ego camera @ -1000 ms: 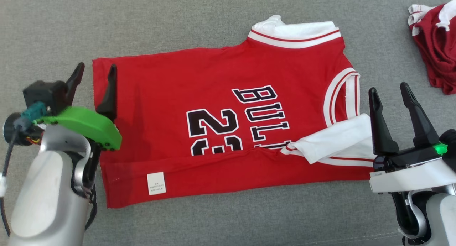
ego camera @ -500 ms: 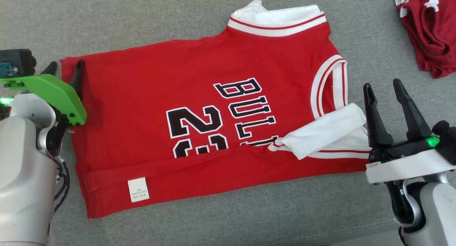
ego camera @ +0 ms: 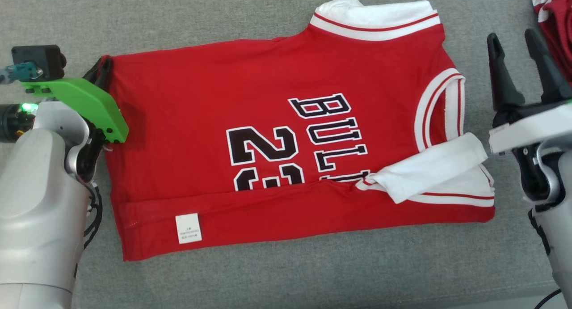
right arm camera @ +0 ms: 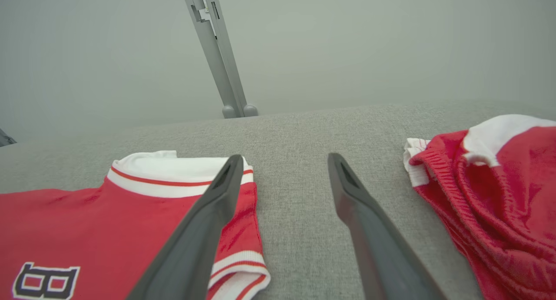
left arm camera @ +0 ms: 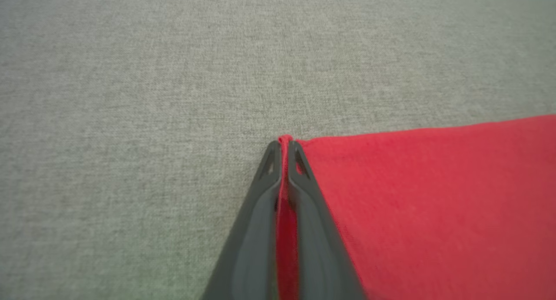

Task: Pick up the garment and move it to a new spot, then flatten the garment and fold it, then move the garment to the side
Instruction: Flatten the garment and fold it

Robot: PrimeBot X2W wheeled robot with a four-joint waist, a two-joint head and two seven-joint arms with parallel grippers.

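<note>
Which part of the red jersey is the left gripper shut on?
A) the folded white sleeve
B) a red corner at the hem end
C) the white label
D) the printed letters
B: in the left wrist view, the left gripper is shut with a corner of the red jersey pinched between its jaws.

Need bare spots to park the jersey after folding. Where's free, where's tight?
Free: grey surface beyond the jersey, left of its collar; the strip along its near edge; the patch left of the left gripper. Crowded: the right, where the open right gripper stands between jersey and red pile.
</note>
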